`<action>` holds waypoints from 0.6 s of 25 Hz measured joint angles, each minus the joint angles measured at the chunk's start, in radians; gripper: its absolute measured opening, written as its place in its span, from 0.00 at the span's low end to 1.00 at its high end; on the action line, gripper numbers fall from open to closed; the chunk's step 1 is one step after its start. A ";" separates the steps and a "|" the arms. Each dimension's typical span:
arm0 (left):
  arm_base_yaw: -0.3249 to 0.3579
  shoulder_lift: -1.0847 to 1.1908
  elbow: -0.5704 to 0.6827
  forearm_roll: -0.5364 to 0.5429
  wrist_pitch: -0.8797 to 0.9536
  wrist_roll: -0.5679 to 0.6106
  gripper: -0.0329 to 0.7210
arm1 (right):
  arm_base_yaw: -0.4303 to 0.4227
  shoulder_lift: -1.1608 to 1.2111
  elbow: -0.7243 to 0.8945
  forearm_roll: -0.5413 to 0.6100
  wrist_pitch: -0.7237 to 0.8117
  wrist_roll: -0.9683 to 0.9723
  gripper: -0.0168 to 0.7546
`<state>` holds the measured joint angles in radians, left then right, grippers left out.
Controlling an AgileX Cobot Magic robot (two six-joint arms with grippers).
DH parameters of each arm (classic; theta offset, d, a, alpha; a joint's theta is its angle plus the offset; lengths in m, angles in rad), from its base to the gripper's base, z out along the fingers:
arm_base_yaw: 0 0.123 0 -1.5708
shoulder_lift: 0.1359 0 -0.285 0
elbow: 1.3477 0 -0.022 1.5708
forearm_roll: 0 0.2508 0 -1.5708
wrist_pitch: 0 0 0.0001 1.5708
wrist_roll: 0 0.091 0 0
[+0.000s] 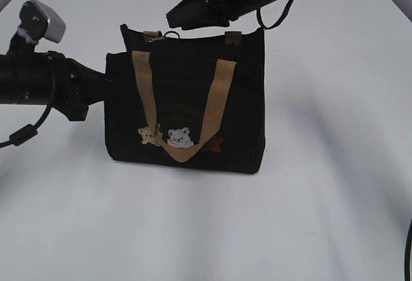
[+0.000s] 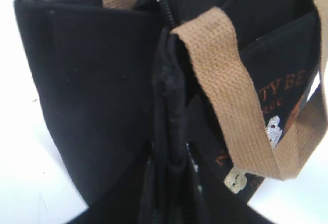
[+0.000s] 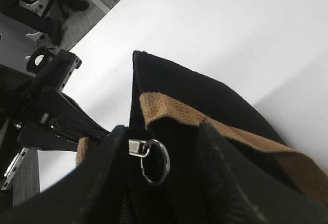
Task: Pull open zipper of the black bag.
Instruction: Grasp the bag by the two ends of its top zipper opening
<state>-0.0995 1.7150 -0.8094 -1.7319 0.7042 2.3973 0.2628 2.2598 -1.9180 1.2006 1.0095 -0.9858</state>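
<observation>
From outside we see the black bag [image 1: 187, 101] upright on the white surface [image 1: 309, 217], our left hand [image 1: 106, 78] nipping its side panel narrowly, while only our right wrist view shows our half-open right hand [image 3: 159, 183] straddling the zipper's [image 3: 137, 147] ring pull [image 3: 155, 162].

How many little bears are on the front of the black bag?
2. A tan bear sits low on the front of the black bag, left of the handle's bottom loop, and a grey-white bear sits right beside it. The hanging tan handle could hide another.
</observation>
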 joint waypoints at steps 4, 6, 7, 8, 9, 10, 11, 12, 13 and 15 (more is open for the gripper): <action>0.000 0.000 0.000 0.000 0.000 0.000 0.16 | 0.003 0.000 0.000 -0.005 -0.011 -0.001 0.47; 0.000 0.000 0.000 0.000 0.000 0.000 0.16 | 0.012 0.000 0.000 -0.011 -0.020 -0.001 0.47; 0.000 0.000 0.000 0.000 0.000 0.000 0.16 | 0.018 0.000 0.000 -0.014 -0.023 -0.003 0.47; 0.000 0.000 -0.001 0.000 0.000 0.000 0.16 | 0.025 0.000 0.000 -0.018 -0.025 -0.003 0.47; 0.000 0.000 -0.001 0.000 0.000 0.000 0.16 | 0.027 0.000 0.000 -0.023 -0.026 -0.003 0.47; 0.000 0.000 -0.001 0.000 0.000 0.000 0.16 | 0.030 0.000 0.000 -0.028 -0.026 -0.003 0.47; 0.000 0.000 -0.001 0.000 0.000 0.000 0.16 | 0.030 0.000 0.000 -0.034 -0.026 -0.003 0.47; 0.000 0.000 -0.001 0.000 0.000 0.000 0.16 | 0.030 0.000 0.000 -0.039 -0.026 -0.002 0.47; 0.000 0.000 -0.001 0.000 0.000 0.000 0.16 | 0.030 0.001 0.000 -0.044 -0.014 -0.001 0.47; 0.000 0.000 -0.001 0.000 0.000 0.000 0.16 | 0.030 0.007 0.000 -0.046 -0.027 0.001 0.47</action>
<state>-0.0995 1.7150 -0.8102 -1.7319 0.7042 2.3973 0.2924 2.2664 -1.9180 1.1549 0.9823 -0.9848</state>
